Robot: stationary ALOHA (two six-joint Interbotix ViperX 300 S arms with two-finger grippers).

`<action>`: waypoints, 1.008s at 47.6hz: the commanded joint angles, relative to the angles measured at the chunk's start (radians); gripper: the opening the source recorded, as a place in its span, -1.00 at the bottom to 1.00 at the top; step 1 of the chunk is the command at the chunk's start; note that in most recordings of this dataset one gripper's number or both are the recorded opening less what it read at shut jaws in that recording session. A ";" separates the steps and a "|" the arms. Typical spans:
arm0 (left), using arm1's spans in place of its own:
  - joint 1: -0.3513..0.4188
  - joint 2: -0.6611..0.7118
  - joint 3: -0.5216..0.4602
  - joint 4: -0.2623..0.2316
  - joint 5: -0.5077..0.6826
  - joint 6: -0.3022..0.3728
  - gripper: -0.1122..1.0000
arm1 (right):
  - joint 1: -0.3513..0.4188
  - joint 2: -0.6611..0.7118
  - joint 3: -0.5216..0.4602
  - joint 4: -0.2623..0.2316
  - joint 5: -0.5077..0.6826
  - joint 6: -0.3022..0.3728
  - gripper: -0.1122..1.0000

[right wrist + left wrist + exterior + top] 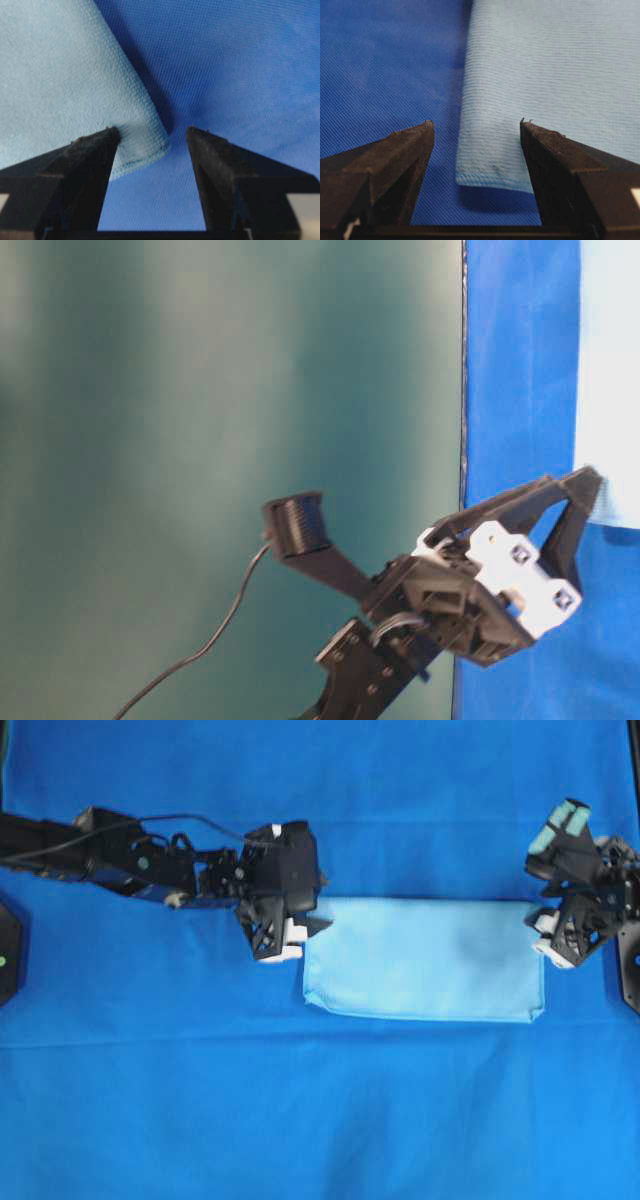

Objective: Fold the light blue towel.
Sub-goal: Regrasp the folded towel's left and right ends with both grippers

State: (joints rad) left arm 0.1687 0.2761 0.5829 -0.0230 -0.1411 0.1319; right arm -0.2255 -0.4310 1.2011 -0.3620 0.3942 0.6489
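Note:
The light blue towel (425, 958) lies folded in half as a wide rectangle on the royal-blue table cloth (300, 1120). My left gripper (290, 938) is open just off the towel's left edge. In the left wrist view the towel's corner (492, 165) lies flat between the open fingers (405, 160), untouched. My right gripper (550, 932) is open at the towel's right edge. In the right wrist view the towel's rounded corner (145, 137) lies between the open fingers (220, 170), beside the left one, not gripped. The towel also shows pale in the table-level view (610, 380).
The table cloth covers the whole work surface. The left arm (120, 855) stretches in from the left edge with a cable. Black base parts (8, 950) sit at the far left and at the far right (630, 960). A green wall (220, 440) shows behind.

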 commanded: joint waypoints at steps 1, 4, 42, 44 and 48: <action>0.017 0.002 -0.028 -0.002 -0.002 0.000 0.40 | -0.023 0.029 -0.011 -0.012 -0.035 -0.002 0.28; 0.026 0.009 -0.029 -0.002 0.009 0.000 0.40 | -0.035 0.048 -0.011 -0.017 -0.049 -0.002 0.28; 0.025 0.028 -0.080 -0.002 0.141 0.032 -0.78 | -0.044 0.072 0.000 -0.054 -0.137 -0.026 -0.77; 0.025 0.026 -0.081 -0.002 0.146 0.032 -0.78 | -0.044 0.069 0.000 -0.054 -0.135 -0.025 -0.76; 0.025 0.020 -0.083 -0.002 0.152 0.035 -0.78 | -0.044 0.049 0.000 -0.054 -0.127 -0.018 -0.77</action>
State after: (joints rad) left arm 0.1917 0.3145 0.5185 -0.0230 0.0061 0.1641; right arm -0.2669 -0.3590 1.2103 -0.4126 0.2654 0.6259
